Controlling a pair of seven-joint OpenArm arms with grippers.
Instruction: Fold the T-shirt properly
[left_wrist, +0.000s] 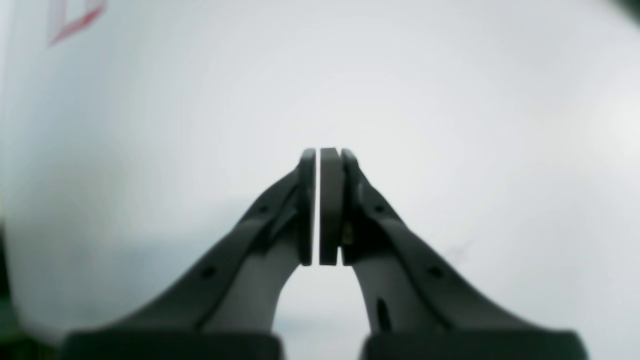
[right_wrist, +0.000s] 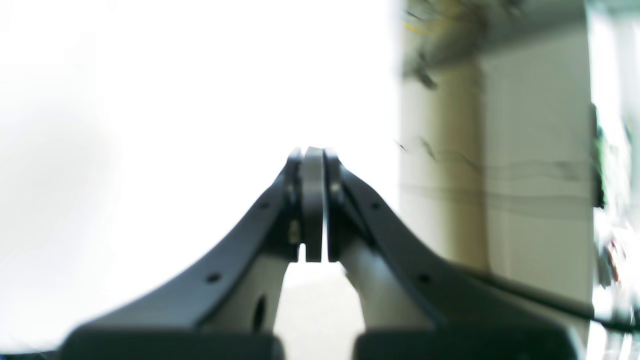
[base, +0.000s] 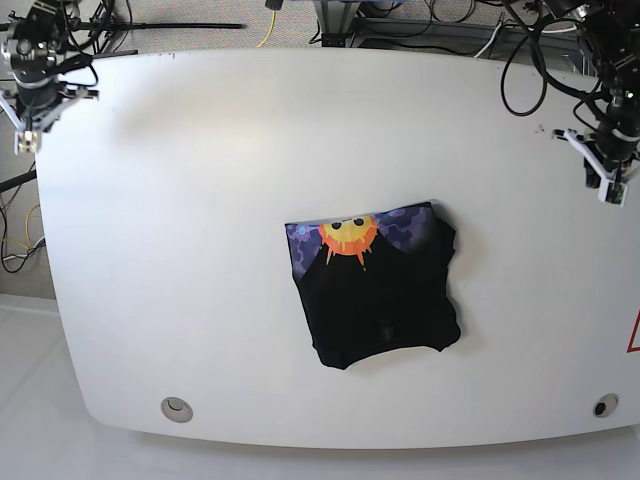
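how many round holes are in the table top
2: one hole near the front edge of the table on the base view's left, one hole near its front right corner. The T-shirt may hide more.

- Base view looks straight down on the whole white table (base: 200, 250), from well above.
- Each wrist view peers along its own closed fingers, close, blurred; the left wrist view also shows that tabletop (left_wrist: 450, 100).
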